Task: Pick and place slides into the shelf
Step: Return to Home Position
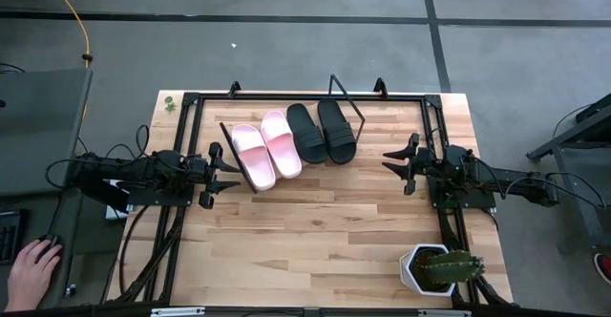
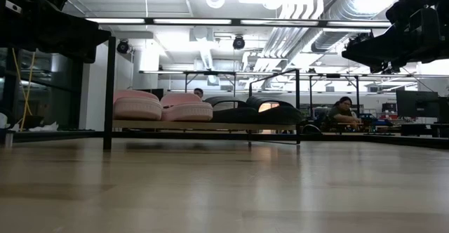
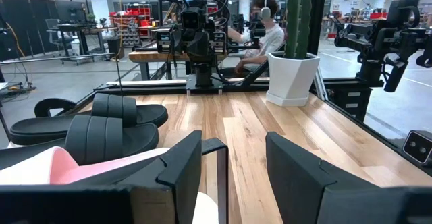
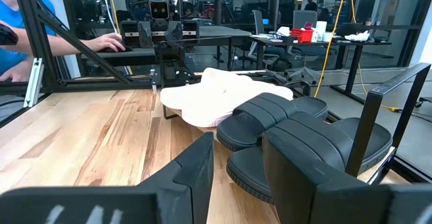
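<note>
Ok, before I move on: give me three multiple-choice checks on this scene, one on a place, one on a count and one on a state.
1. Where do the pink slides lie?
A. On the shelf, toward the left arm
B. On the shelf, toward the right arm
C. On the bare table

2. How many slides are on the shelf?
A. Two
B. Three
C. Four

3. How are the tools?
A. Left shut on a pink slide
B. Both open and empty
C. Right shut on a black slide

Answers:
1 A: the pink slides sit on the shelf, on the left arm's side of the black slides.
2 C: the high view shows two pink and two black in a row.
3 B: the left tool and right tool show gaps between their fingers and hold nothing.
</note>
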`<state>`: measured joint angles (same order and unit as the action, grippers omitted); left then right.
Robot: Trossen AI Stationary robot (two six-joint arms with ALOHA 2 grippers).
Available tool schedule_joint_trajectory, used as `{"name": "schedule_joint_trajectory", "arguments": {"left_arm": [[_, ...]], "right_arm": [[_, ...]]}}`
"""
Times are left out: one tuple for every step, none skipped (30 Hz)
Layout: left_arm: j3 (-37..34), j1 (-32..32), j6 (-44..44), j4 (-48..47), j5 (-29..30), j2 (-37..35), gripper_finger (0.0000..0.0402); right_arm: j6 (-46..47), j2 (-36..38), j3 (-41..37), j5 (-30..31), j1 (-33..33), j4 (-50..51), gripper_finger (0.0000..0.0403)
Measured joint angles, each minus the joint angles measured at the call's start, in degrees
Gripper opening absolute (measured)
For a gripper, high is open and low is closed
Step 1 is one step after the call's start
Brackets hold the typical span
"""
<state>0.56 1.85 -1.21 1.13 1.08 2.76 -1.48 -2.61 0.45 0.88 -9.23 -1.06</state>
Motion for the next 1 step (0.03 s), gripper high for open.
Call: {"name": "schedule_joint_trajectory", "arguments": {"left_arm": [[0.00,0.02,0.01,-0.01,0.00,0.00,0.0150]], "right_arm": [[-0.02,0.00,0.00,0.00,0.02,-0.02,0.0117]]}}
